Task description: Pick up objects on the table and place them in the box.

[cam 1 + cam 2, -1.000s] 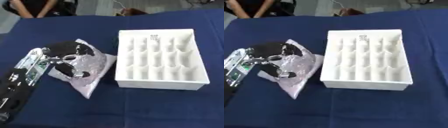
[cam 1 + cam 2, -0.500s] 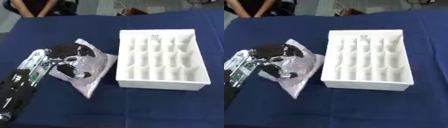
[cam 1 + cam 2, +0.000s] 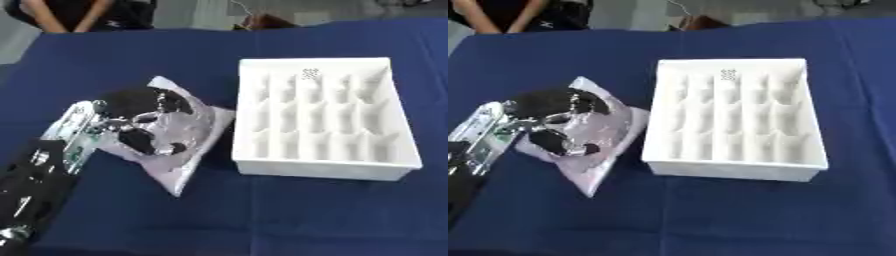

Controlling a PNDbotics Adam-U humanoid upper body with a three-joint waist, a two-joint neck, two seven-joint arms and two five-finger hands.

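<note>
Left hand [image 3: 131, 125] set down over a pale, crinkly plastic pouch [image 3: 188, 135] on the blue-clothed tabletop [image 3: 289, 215], dark fingers [image 3: 144, 145] curled around the pouch's upper half. Little changed over the last second: same spot, same hold, only a slight settling of the fingers into the film and a small shift of the whole view that reads as head movement rather than anything moving on the cloth. Pouch not yet lifted, its lower corner lying flat and pointing toward the near edge, its right side just beside the wall of the white compartmented box [image 3: 324, 165]. Box open and apparently empty in every cell, with a small speckled mark [image 3: 310, 73] on the far inner wall, too faint to identify. Right hand nowhere in either view. Read as a grasp being closed rather than a carry under way, so the task looks to be at its start, nothing yet in the box. Next step likely a lift and a short move to the right over the box rim; slippery, limp film a probable risk, with sagging or sliding out of the hold during the raise.
</note>
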